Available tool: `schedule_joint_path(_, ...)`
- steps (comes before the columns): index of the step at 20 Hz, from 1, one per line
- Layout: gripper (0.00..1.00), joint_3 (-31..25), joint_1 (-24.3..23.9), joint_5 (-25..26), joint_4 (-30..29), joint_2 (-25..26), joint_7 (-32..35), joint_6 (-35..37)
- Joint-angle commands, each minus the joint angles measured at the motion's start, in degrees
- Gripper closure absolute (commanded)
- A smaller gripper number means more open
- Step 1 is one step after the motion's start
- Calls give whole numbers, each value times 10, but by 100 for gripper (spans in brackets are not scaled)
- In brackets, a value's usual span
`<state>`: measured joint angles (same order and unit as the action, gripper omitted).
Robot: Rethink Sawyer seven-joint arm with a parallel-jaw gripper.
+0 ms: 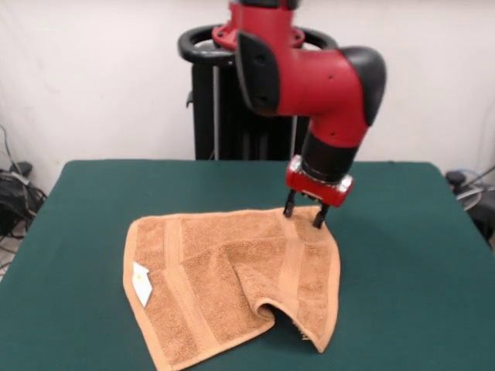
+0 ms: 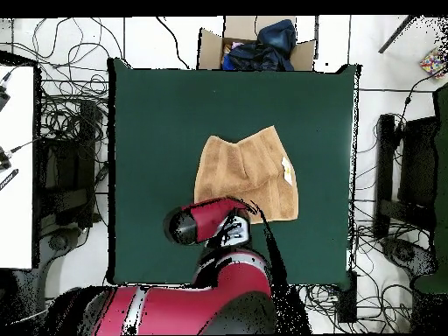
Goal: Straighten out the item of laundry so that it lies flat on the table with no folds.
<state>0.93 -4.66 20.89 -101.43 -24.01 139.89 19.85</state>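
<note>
**Towel partly folded, pincer at its far edge**

While the table (image 1: 402,255) fills most of the front view with its dark green top, it is seen in the overhead view as a large green rectangle in the centre of the frame. The red and black arm (image 1: 309,77) is seen coming down from the top centre of the front view, with the black pedestal (image 1: 209,100) behind it at the upper middle. In the overhead view the arm is spread across the bottom centre of the frame.

The orange-tan towel (image 1: 224,286) is laid on the table in the lower centre of the front view, and just above centre in the overhead view (image 2: 245,171). It is not flat: its lower right part is folded and raised into a hump, with a dark hollow shown beneath the fold. Flat woven bands are visible across the cloth.

The pincer (image 1: 304,214) is held at the towel's upper right edge in the front view, its two dark fingers (image 1: 288,207) set fully apart, tips at the cloth. No cloth is pinched between them.

A small white tag (image 1: 141,283) is seen at the towel's left edge in the front view.
</note>
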Motion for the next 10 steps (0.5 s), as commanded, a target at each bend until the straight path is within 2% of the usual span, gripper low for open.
schedule_joint_path(1, 0, -158, -125, -65, 32, 161, -9, -32)
schedule_joint_path(4, 0, -202, -164, -91, 13, 187, -28, -7)
schedule_joint_path(10, 0, -264, -215, -85, 12, 240, -85, 10)
